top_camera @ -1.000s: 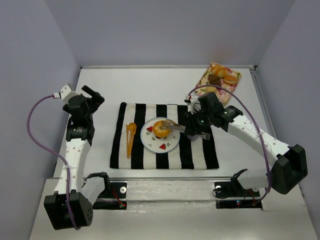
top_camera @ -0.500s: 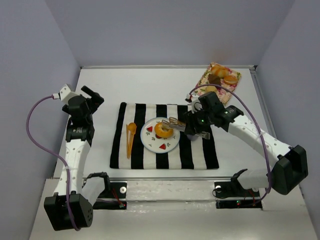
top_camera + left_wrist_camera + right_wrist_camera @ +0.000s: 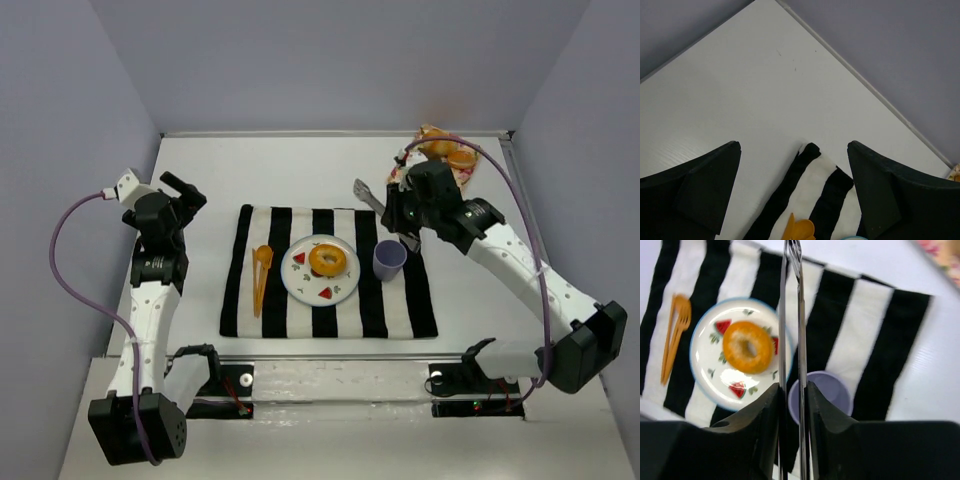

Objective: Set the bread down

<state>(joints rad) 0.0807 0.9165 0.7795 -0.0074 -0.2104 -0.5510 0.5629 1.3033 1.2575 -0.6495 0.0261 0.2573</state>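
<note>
The right tool (image 3: 398, 210) has pulled up and back, away from the white round plate with a blue rim and strawberry prints (image 3: 345, 287). It is clamped on a pair of slim metal tongs (image 3: 366, 192), whose two arms lie almost together with nothing between them.

The bread, a golden-orange ring with a dark hole (image 3: 328, 260), lies flat on the plate, hole upward, touching nothing but the plate. In the right wrist view it sits below the tong tips and to their left. A round purple cup (image 3: 390, 260) stands just beside the plate, almost directly under the tongs.

One second ago the tong tips were closed around the bread over the plate. Half a second ago they were at its edge, already letting go. Now they are well apart from it, swung towards the far right of the white worktop (image 3: 300, 165). The cup, hidden under the arm before, has come into view. The bread has settled at the plate's middle and has not followed the tongs. By this reading it has been released cleanly and the placing looks done, with only the arm's retreat remaining.

The left tool (image 3: 794, 145) has not moved. Its dark fingers are spread wide and hold nothing, hanging over bare worktop. Ahead of it are a corner of the black-and-white striped cloth (image 3: 815, 172) and the tip of an orange plastic fork (image 3: 799, 229).

A flowered mat with other pastries (image 3: 445, 152) lies just behind the right tool, partly hidden.
</note>
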